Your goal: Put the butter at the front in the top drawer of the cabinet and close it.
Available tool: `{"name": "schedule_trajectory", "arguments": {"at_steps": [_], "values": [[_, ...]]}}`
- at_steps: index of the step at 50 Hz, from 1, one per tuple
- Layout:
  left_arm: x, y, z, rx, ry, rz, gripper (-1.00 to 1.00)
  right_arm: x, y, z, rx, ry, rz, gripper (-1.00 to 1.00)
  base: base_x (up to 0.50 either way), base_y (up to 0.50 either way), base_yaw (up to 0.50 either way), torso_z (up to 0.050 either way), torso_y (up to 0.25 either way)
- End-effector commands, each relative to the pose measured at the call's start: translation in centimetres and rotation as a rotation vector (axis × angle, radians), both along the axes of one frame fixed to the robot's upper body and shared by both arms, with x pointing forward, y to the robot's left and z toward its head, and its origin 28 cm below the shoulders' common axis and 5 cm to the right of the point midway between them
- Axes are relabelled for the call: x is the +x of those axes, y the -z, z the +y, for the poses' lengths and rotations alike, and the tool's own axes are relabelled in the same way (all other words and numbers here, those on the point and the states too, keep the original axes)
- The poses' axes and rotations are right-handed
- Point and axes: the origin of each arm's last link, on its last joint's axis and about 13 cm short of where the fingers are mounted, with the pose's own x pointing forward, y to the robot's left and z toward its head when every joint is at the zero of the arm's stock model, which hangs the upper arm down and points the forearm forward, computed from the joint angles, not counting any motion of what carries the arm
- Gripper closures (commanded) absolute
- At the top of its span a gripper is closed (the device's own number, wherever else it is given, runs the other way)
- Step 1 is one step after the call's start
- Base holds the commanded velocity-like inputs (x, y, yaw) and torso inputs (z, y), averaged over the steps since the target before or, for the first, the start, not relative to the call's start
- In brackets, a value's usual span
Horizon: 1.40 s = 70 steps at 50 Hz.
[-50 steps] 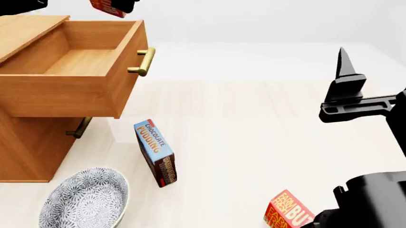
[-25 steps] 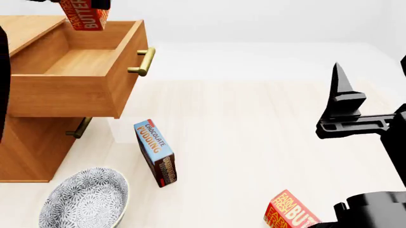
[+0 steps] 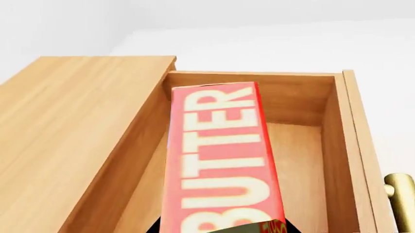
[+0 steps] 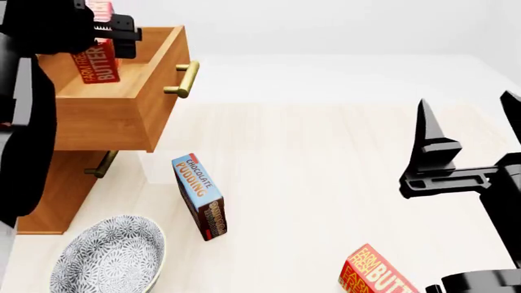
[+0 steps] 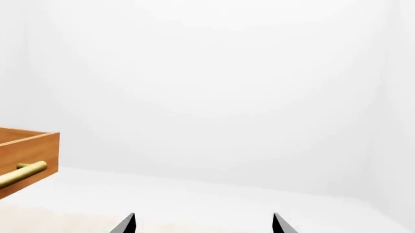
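We take the patterned bowl (image 4: 108,255) as our landmark. It sits on a pale, cream-coloured tabletop (image 4: 326,152) with a faint wood grain, which spreads away from the bowl on every open side. Beyond the far edge of that surface, well past the bowl, we see only plain white walls (image 5: 214,87) (no windows or doors show in any view). The light is soft and even, with weak shadows under things near the bowl. Just beside the bowl stands a blue chocolate pudding box (image 4: 199,196), tilted on its edge.
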Motion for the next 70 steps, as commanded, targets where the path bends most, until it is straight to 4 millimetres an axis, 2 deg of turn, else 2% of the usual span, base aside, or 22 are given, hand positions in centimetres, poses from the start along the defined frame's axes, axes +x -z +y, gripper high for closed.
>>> {"name": "schedule_trajectory", "arguments": {"at_steps": [1,16,40,48,49,63,66,70], "values": [[-0.1,0.1,1.0,0.016,-0.119,-0.025,1.00,-0.3,0.5,0.0,0.006,-0.010,0.005,-1.00,0.00,0.00,0.00,0.000,0.000],[0.0,1.4,1.7,-0.033,-0.139,0.013,1.00,-0.2,0.5,0.4,-0.007,-0.023,0.013,-1.00,0.00,0.00,0.00,0.000,0.001],[0.7,2.9,0.4,-0.035,-0.029,0.034,1.00,-0.7,1.0,0.4,-0.001,-0.028,0.013,-1.00,0.00,0.00,0.00,0.001,0.001],[0.8,3.4,0.6,-0.045,0.001,0.035,1.00,-0.7,1.1,0.3,0.004,-0.026,0.007,-1.00,0.00,0.00,0.00,0.000,0.001],[0.8,3.5,0.7,-0.044,0.007,0.037,-1.00,-0.8,1.1,0.3,0.004,-0.026,0.005,-1.00,0.00,0.00,0.00,0.000,0.000],[0.7,2.0,0.5,-0.020,0.058,0.001,-1.00,-0.8,0.9,0.2,0.012,-0.029,-0.015,-1.00,0.00,0.00,0.00,0.000,0.000],[0.6,0.7,0.2,0.011,0.071,-0.040,-1.00,-0.8,0.9,0.1,0.014,-0.028,-0.018,-1.00,0.00,0.00,0.00,0.000,0.000],[0.0,-2.5,-0.2,0.074,0.086,-0.125,-1.00,-0.8,0.8,0.1,0.011,-0.028,-0.023,-1.00,0.00,0.00,0.00,0.000,0.000]]}}
